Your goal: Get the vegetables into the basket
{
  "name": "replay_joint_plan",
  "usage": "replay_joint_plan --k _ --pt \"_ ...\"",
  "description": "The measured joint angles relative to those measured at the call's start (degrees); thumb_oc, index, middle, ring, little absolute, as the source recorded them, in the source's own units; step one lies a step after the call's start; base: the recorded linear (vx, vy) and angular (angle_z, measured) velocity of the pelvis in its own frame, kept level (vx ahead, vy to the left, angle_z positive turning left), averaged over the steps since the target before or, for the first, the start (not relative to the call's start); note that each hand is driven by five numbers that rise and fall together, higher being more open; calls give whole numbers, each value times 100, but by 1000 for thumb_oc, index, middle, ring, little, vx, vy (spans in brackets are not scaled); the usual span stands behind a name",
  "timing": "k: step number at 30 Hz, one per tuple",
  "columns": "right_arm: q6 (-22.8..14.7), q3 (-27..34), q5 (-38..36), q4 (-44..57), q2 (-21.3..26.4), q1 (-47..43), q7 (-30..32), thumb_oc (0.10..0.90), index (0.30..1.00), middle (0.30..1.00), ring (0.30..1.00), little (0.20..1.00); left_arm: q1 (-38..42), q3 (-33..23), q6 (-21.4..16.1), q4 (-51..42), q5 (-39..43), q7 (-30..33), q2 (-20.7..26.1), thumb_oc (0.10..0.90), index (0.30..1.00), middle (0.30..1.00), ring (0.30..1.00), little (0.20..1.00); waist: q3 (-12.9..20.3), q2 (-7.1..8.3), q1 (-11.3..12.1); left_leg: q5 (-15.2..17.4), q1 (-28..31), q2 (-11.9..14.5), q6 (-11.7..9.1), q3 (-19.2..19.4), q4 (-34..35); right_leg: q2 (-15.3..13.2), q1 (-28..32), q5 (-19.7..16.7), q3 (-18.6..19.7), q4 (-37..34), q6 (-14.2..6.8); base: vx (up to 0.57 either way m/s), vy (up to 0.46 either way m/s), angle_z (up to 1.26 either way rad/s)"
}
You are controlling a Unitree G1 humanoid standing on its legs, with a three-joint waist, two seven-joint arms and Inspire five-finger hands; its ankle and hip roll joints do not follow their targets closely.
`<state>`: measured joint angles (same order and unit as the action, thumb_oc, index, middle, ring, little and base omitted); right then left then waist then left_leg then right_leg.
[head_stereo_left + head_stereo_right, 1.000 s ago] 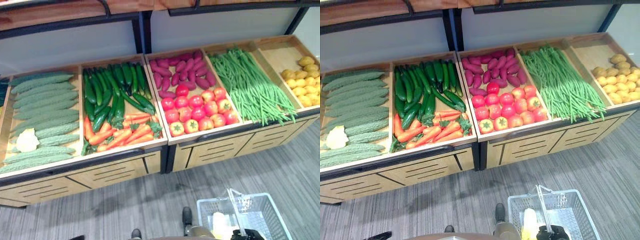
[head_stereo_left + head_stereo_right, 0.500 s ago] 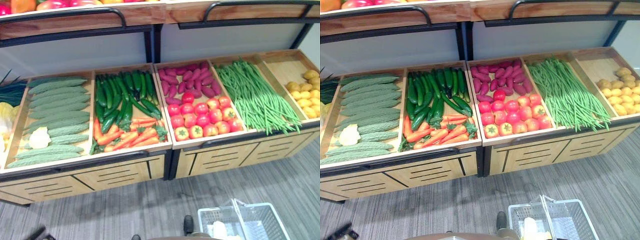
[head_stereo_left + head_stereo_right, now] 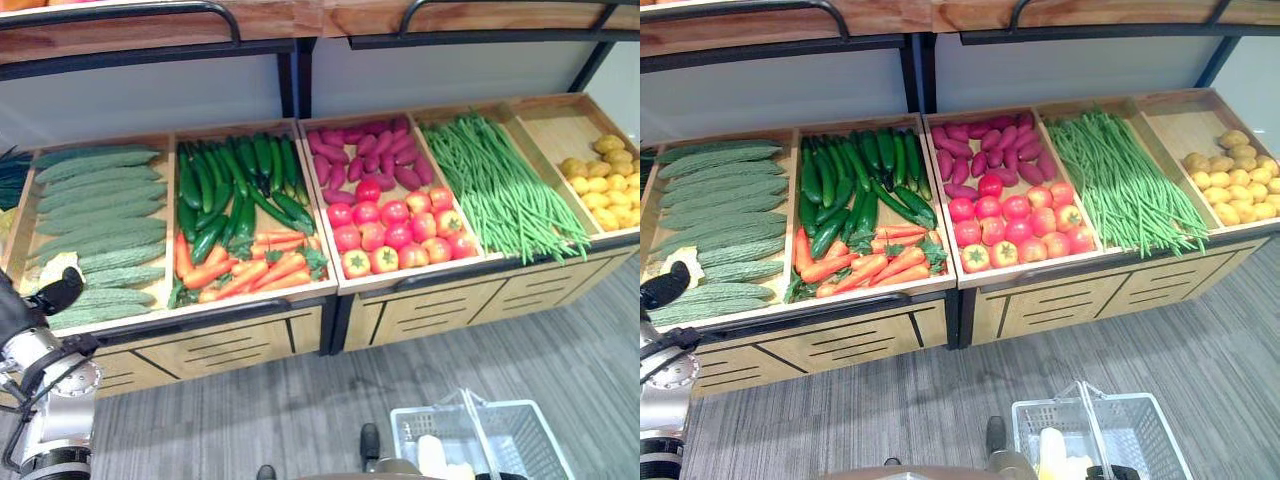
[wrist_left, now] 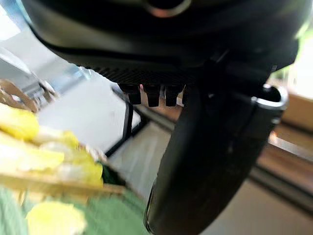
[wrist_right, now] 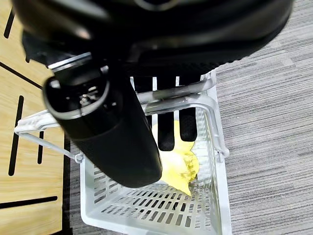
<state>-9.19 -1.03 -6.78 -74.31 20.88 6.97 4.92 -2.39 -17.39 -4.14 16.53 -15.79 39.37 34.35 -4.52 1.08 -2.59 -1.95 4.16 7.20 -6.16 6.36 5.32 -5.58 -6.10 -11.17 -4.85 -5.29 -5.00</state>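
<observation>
A white basket (image 3: 500,440) hangs low at the right over the floor, with a pale yellow leafy vegetable (image 5: 178,164) inside. My right hand (image 5: 146,29) is shut on the basket's handle (image 5: 188,93). My left hand (image 3: 55,292) is raised at the lower left, at the front edge of the bitter gourd bin (image 3: 100,220). Its fingers are relaxed and hold nothing. A pale yellow-white vegetable (image 3: 50,268) lies among the gourds just beyond that hand, and yellow pieces (image 4: 49,156) show past the thumb in the left wrist view.
The wooden stand holds further bins: cucumbers (image 3: 230,180) with carrots (image 3: 250,272), purple sweet potatoes (image 3: 365,155) with tomatoes (image 3: 395,225), green beans (image 3: 500,185), and yellow potatoes (image 3: 600,180). A shelf with a black rail (image 3: 150,12) overhangs the back. Grey floor (image 3: 250,410) lies in front.
My left arm and hand have risen into view at the lower left, up to the gourd bin. The camera has shifted. The right hand still holds the basket.
</observation>
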Motion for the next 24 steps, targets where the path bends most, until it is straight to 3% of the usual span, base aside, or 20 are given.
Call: replay_joint_plan --k 2,7,9,20,24 --pt "0 -56 20 44 45 -13 -5 400 300 300 300 300 1 619 -53 5 -15 -349 330 900 1000 1000 1000 1000 -52 -7 1 1 9 -8 -1 54 -1 -4 -9 -5 29 1 -5 -14 18 -7" --pt "0 -88 19 164 70 -132 -27 400 300 300 300 300 32 1244 -603 14 216 -1303 519 900 1000 1000 1000 1000 -118 -46 -71 9 61 -15 -3 136 0 6 -6 -11 112 0 -13 -10 19 -9" --pt "-3 -200 21 286 98 -173 -71 400 300 300 300 300 63 1429 -944 15 941 -1729 516 900 1000 1000 1000 1000 -167 -63 -161 10 95 -19 -5 184 0 12 -2 -12 153 0 -14 4 5 -9" --pt "-25 -276 42 398 103 -186 -238 400 300 300 300 300 360 1902 -1003 266 1775 -2442 440 900 1000 1000 1000 1000 -215 -111 -270 14 104 -13 -6 215 -1 24 -9 -15 182 0 -13 1 0 -2" --pt "-34 -279 57 392 107 -189 -241 400 300 300 300 300 464 2039 -1001 406 2007 -2497 143 900 1000 1000 1000 1000 -224 -119 -294 25 95 -11 10 217 0 26 -20 -15 187 0 -13 0 0 0"
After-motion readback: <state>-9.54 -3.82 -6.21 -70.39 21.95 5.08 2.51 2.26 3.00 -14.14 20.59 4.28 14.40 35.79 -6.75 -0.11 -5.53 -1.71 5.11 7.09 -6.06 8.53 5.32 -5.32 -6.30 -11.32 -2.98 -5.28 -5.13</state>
